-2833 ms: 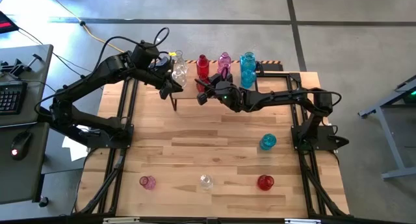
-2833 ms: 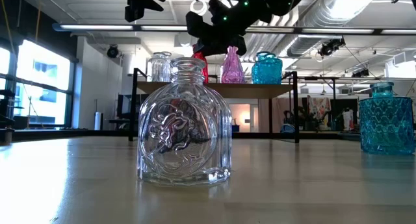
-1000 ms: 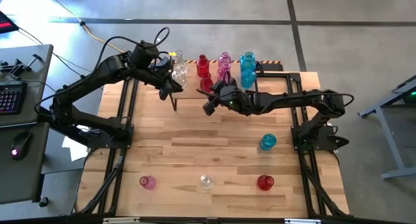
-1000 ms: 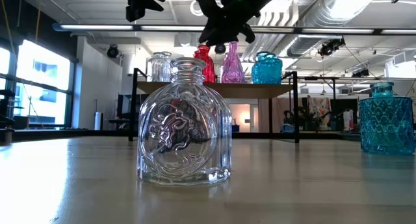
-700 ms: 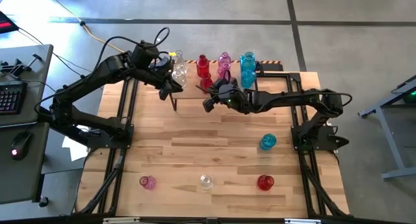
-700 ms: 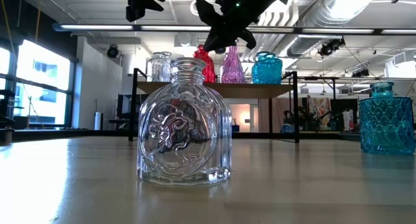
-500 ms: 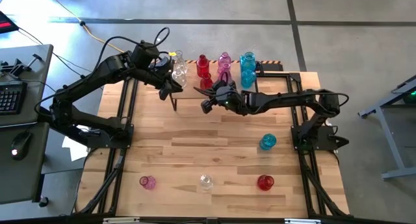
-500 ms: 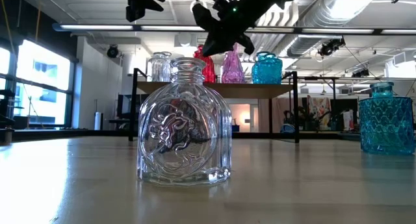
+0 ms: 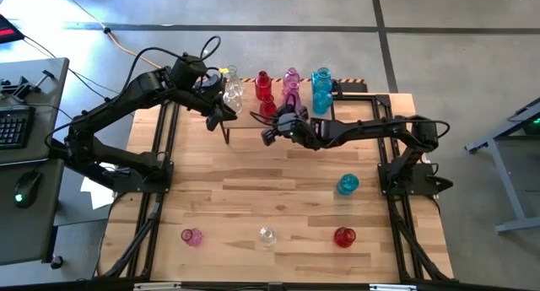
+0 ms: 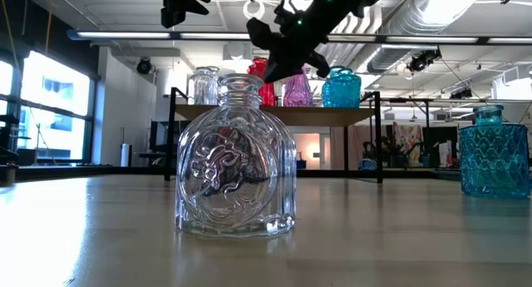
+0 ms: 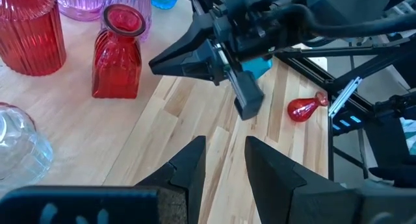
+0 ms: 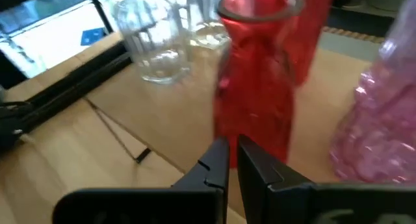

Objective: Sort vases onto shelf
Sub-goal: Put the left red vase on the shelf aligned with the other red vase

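On the shelf (image 10: pixel 332 115) at the table's far edge stand clear vases (image 9: pixel 232 94), two red vases, two pink vases (image 9: pixel 291 78) and two blue vases (image 9: pixel 321 84). The nearer red vase (image 12: pixel 255 87) rests upright on its base. My right gripper (image 12: pixel 233 160) is shut and hangs just in front of it; in the left wrist view the fingertips (image 11: pixel 156 65) stand clear of the vase (image 11: pixel 117 55). My left gripper (image 11: pixel 224 160) waits open and empty above the shelf's left end (image 9: pixel 221 114).
Loose on the tabletop are a pink vase (image 9: pixel 191 236), a clear vase (image 9: pixel 267 234) and a red vase (image 9: pixel 343 237) along the near edge. A blue vase (image 9: pixel 347 184) stands at the right. One of the shelf's black legs (image 9: pixel 228 132) stands under the left gripper.
My right gripper has shut its fingers, rolled a little and sunk slightly in front of the nearer red vase. The vase has stayed upright on the shelf.
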`<state>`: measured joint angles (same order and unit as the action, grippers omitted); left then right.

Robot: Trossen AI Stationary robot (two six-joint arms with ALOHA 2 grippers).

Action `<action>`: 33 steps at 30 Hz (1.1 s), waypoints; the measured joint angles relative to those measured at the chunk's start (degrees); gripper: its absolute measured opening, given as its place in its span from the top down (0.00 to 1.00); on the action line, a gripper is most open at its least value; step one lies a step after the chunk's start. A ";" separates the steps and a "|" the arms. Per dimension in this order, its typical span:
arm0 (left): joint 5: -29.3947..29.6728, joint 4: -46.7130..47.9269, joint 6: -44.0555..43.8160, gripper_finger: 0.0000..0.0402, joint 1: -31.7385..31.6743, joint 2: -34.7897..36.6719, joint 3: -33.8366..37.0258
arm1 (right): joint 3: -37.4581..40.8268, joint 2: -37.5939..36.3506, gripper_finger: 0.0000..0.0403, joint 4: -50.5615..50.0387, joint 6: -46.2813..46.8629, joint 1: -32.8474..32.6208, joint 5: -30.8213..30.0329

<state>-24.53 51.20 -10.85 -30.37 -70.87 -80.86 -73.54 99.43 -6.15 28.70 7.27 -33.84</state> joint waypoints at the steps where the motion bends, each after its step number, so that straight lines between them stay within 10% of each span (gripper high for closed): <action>1: 0.00 0.00 0.03 0.75 0.00 0.00 0.00 | 0.00 0.01 0.97 -0.54 0.69 0.16 -0.36; 33: 0.00 -0.07 0.94 0.75 0.02 0.00 0.00 | 0.00 2.56 0.97 5.49 4.51 2.12 4.64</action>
<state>-24.53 51.13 -9.91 -30.35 -70.87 -80.86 -73.54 101.98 -0.66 33.21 9.39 -29.20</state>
